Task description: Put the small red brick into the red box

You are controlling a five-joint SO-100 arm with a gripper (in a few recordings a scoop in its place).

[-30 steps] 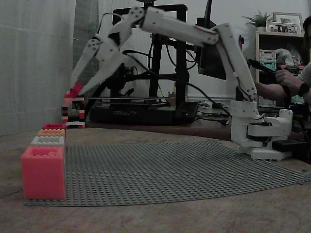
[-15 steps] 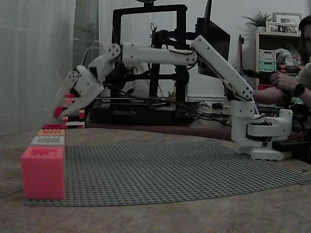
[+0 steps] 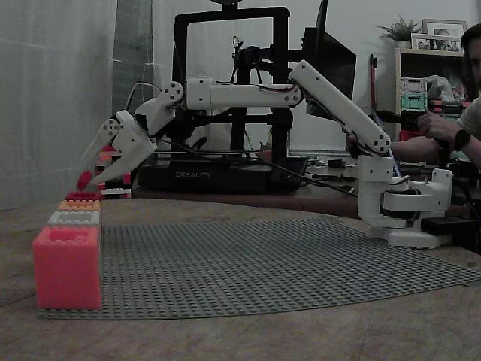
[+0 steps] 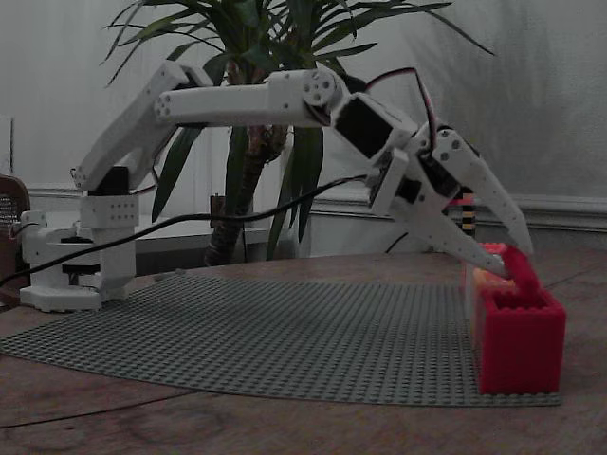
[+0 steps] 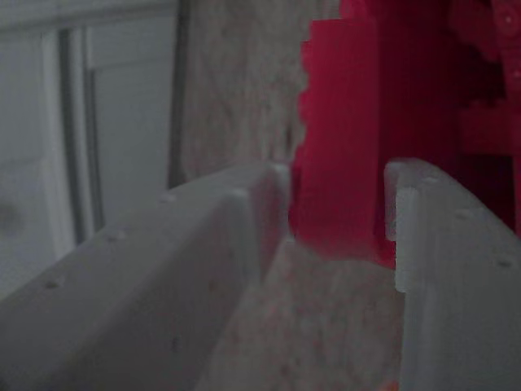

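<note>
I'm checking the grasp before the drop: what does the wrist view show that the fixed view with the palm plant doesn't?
Wrist view alone: the small red brick seen close, pinched between both fingers.

Plant-side fixed view alone: the whole arm, the grey baseplate and the gripper poised over the red box.

Both: the brick gripped, the red box close by.
</note>
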